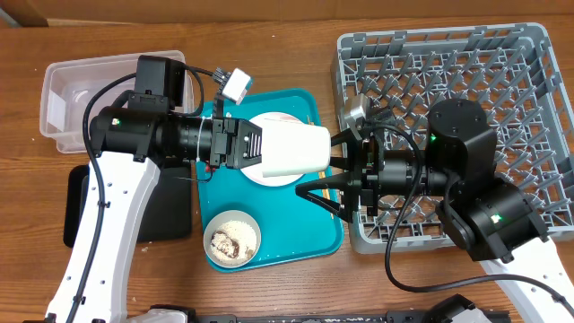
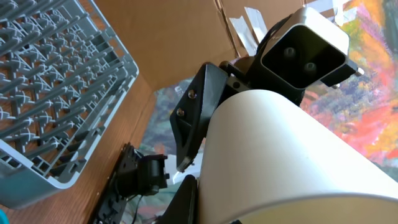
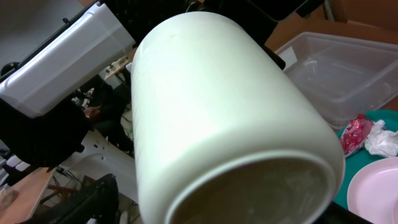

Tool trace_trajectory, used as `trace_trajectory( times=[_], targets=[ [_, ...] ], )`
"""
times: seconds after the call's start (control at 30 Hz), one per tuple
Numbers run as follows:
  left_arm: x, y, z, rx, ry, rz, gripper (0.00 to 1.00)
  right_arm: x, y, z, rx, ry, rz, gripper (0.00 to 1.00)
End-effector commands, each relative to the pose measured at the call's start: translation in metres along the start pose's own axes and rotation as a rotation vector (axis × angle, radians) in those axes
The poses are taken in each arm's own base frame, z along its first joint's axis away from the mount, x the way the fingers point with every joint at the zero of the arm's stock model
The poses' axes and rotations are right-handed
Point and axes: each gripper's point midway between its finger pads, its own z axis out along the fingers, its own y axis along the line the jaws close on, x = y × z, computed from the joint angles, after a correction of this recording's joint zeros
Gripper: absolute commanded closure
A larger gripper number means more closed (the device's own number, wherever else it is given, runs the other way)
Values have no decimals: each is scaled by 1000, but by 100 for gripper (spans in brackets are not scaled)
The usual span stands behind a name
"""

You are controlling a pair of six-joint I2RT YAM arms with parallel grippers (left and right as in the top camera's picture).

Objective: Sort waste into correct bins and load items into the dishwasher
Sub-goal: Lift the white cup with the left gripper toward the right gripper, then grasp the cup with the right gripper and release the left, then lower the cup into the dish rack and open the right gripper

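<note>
While the wooden table (image 1: 287, 40) carries a teal tray (image 1: 309, 229), a clear tub (image 1: 63, 90), a black tray (image 1: 76, 215) and the grey dish rack (image 1: 538, 108), brown cardboard (image 2: 174, 37) walls the space beyond. The left gripper (image 1: 256, 148) is clamped on the white cup (image 1: 296, 148), held sideways above the teal tray. The right gripper (image 1: 321, 166) has its fingers spread at the cup's far end, and contact there is unclear. The cup hides most of the pink plate (image 1: 273, 179), and the left arm covers much of the black tray.
</note>
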Motion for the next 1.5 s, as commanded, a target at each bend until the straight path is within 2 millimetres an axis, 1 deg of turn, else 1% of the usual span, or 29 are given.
trace_trajectory(
  times=[0.0, 0.07, 0.27, 0.37, 0.43, 0.47, 0.5, 0.53, 0.57, 0.6, 0.63, 0.67, 0.73, 0.77, 0.8, 0.83, 0.87, 0.9, 1.0, 1.03, 1.1, 1.17, 1.23, 1.3, 1.37, 1.47],
  targets=[
    [2, -7, 7, -6, 23, 51, 96, -11, 10, -1, -4, -29, -58, 16],
    [4, -8, 10, 0, 34, 54, 95, -14, 11, -1, -6, -40, -74, 11],
    [10, -7, 18, -8, 62, 56, 95, -22, 14, -2, -14, -67, -114, 10],
    [10, -8, 19, -7, 64, 56, 95, -21, 14, -2, -15, -65, -96, 21],
    [10, -7, 19, -8, 64, 56, 94, -21, 14, -2, -15, -65, -84, 26],
    [10, -7, 19, -8, 64, 56, 92, -21, 14, -2, -15, -64, -80, 27],
    [10, -7, 19, -8, 64, 56, 86, -21, 14, -2, -16, -64, -79, 29],
    [10, -7, 19, -8, 64, 56, 73, -21, 14, -2, -15, -62, -77, 31],
    [10, -7, 19, -8, 64, 56, 64, -20, 14, -2, -14, -61, -76, 32],
    [10, -7, 19, -8, 64, 56, 51, -20, 14, -2, -14, -62, -77, 34],
    [10, -7, 19, -9, 64, 56, 33, -21, 15, -3, -14, -64, -79, 35],
    [10, -7, 19, -12, 64, 57, 0, -22, 15, -4, -7, -69, -83, 35],
    [10, -3, 18, -36, 63, 56, 0, -24, 13, -9, 28, -85, -84, 35],
    [9, 3, 18, -68, 63, 55, 0, -25, 8, -13, 73, -98, -78, 35],
    [9, 13, 17, -127, 61, 45, 0, -26, -4, -23, 182, -124, -58, 36],
    [9, 20, 16, -171, 59, 31, 0, -26, -10, -30, 241, -137, -47, 36],
    [8, 29, 14, -221, 57, 16, 0, -26, -18, -39, 318, -154, -33, 36],
    [7, 45, 10, -318, 47, -18, 0, -23, -32, -60, 468, -193, 22, 36],
    [6, 61, 4, -419, 34, -54, 0, -12, -48, -93, 669, -242, 118, 35],
    [6, 65, 2, -444, 31, -56, 0, -3, -55, -107, 752, -253, 172, 35],
    [6, 68, 0, -466, 29, -54, 0, 15, -65, -124, 863, -249, 263, 35],
    [5, 69, 0, -472, 28, -52, 0, 42, -78, -142, 996, -235, 413, 35],
    [5, 70, -1, -480, 27, -52, 0, 74, -88, -156, 1107, -190, 568, 35],
    [5, 71, -1, -487, 27, -51, 0, 99, -94, -161, 1178, -119, 661, 35],
    [5, 71, -1, -488, 26, -48, 0, 118, -102, -162, 1235, -48, 728, 35],
    [3, 72, -2, -494, 21, -37, 0, 134, -119, -155, 1270, 46, 775, 34]
  ],
)
